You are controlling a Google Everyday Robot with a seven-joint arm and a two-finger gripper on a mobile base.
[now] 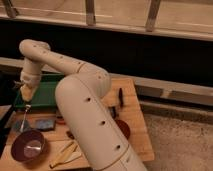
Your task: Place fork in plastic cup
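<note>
My gripper [26,94] hangs at the left of the table, in front of the green tray's left end, and is shut on the fork [24,116]. The slim silvery fork dangles down from it, its lower end just above the far rim of the purple bowl [28,145]. The plastic cup [45,124], small and dull blue-grey, sits on the wood right behind the fork's lower end. The fork is outside the cup. My arm's wide pale links fill the middle of the view and hide part of the table.
A green tray [49,93] lies at the back left. Pale yellow flat utensils [65,153] lie near the front edge. A black-handled tool [120,95] and a reddish round dish [123,128] are on the right of the wooden table [132,112].
</note>
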